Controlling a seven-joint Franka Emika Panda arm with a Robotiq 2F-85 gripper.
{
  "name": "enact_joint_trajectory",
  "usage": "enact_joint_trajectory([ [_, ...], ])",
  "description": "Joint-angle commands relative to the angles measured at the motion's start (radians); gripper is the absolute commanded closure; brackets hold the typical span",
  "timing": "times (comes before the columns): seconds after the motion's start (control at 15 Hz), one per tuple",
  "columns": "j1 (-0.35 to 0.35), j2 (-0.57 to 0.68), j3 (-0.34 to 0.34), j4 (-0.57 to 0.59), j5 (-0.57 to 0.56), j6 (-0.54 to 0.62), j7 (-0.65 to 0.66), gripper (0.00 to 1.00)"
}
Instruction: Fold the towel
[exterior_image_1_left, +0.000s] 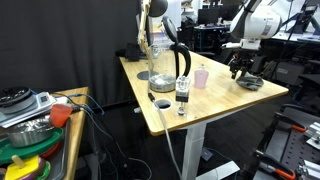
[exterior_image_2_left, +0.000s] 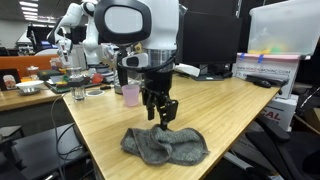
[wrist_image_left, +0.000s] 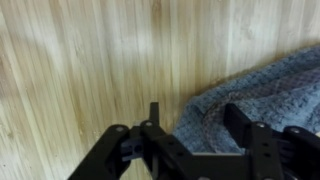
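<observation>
Grasp step: gripper at towel edge, fingers spread, seemingly not pinching yet. Next: pinch edge, lift, carry across.

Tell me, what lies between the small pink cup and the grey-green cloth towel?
Only bare wooden tabletop separates the small pink cup from the grey-green cloth towel, in both exterior views.

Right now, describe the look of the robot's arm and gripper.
The arm has bulky white rounded shells with a dark round panel on its front. The gripper is all black, with two blocky linked fingers. No markings can be made out, but a black cable loops along the arm near the wrist.
</observation>
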Motion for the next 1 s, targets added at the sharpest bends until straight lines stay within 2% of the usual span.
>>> enact_joint_trajectory([
  [0.0,0.023,0.019,-0.023,0.013,0.027,-0.004,0.0,0.62],
  [0.2,0.022,0.02,-0.024,0.012,0.027,-0.007,0.0,0.84],
  [0.27,0.021,0.02,-0.025,0.012,0.027,-0.008,0.0,0.88],
  [0.47,0.022,0.021,-0.027,0.013,0.026,-0.008,0.0,0.91],
  [0.6,0.022,0.021,-0.027,0.013,0.026,-0.009,0.0,0.83],
  [0.8,0.01,0.003,-0.012,0.008,0.016,-0.01,0.0,0.8],
  [0.93,-0.001,-0.025,0.001,0.0,0.015,-0.017,-0.004,0.9],
])
